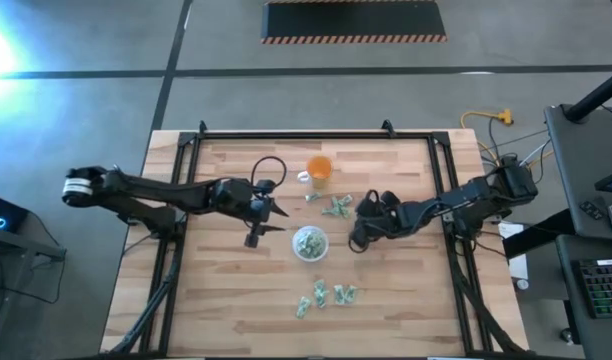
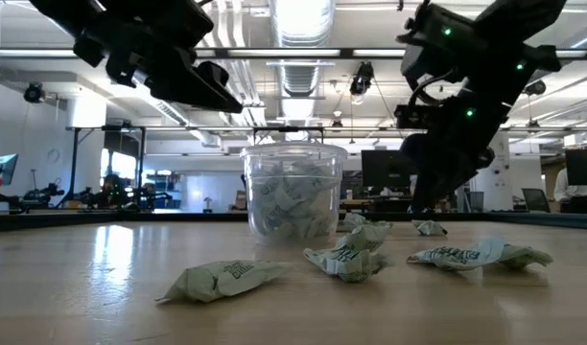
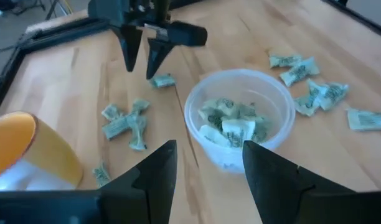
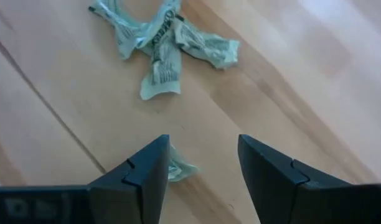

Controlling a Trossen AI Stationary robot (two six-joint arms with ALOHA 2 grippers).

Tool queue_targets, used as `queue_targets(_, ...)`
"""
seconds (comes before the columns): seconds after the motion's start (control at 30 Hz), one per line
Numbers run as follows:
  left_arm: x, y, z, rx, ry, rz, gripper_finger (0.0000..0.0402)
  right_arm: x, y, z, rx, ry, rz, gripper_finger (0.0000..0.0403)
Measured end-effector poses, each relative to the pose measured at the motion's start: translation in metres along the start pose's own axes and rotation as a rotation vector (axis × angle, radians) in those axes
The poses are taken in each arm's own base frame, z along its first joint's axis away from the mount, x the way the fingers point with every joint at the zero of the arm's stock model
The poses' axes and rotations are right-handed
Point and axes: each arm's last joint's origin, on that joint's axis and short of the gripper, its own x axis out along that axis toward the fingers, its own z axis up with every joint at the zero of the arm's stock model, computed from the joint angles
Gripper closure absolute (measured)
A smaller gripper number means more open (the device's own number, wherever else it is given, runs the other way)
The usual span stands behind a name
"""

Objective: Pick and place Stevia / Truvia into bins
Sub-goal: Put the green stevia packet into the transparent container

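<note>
Wooden plank desk [image 1: 226, 300], pale butcher-block surface, framed by a black metal rail; grey concrete floor around it, with a hazard-striped dark mat beyond the far edge. Room behind, in the low view: open workshop with ceiling ducts, strip lights, monitors and benches. Left arm reaches in from the desk's left side, the left gripper [image 1: 269, 215] raised just left of the bin, fingers [image 3: 154, 171] released and parted, nothing between them. Right arm reaches in from the right side, the right gripper [image 1: 361, 222] low over the desk just right of the bin, fingers [image 4: 144, 168] spread apart and empty, one loose sachet [image 4: 177, 168] lying on the wood beside one fingertip. Bin [image 1: 309, 243]: small round clear plastic cup, near the desk's centre, upright, holding a heap of green-and-white Stevia sachets [image 3: 231, 121]. Orange translucent cup [image 1: 319, 169] with a white handle, behind the bin toward the far edge. Sachet cluster [image 1: 335, 207], crumpled, on the wood between the orange cup and the right gripper. Second cluster [image 1: 324, 296] of loose sachets on the near side of the bin, apart from it. Yellow cable [image 1: 486, 118] on the floor past the far right corner.
</note>
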Motion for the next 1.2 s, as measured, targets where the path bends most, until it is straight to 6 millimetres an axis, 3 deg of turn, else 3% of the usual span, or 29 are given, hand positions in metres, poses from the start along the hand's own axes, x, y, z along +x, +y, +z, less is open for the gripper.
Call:
queue_targets(0.3,-0.003,0.000,0.002,0.010,-0.006,0.010,0.0235,0.004,0.003,-0.001,0.075,0.027,0.092,0.0222)
queue_targets(0.77,-0.003,0.000,0.002,0.007,-0.008,0.011,0.0235,0.020,0.006,-0.012,0.095,0.077,0.046,0.0230)
queue_targets(0.93,-0.003,0.001,0.002,0.005,-0.007,0.012,0.0235,0.018,0.006,-0.011,0.072,0.076,0.055,0.0263)
queue_targets(1.2,-0.003,0.001,0.002,0.005,-0.007,0.012,0.0235,0.018,0.008,-0.010,0.019,0.062,0.080,0.0350)
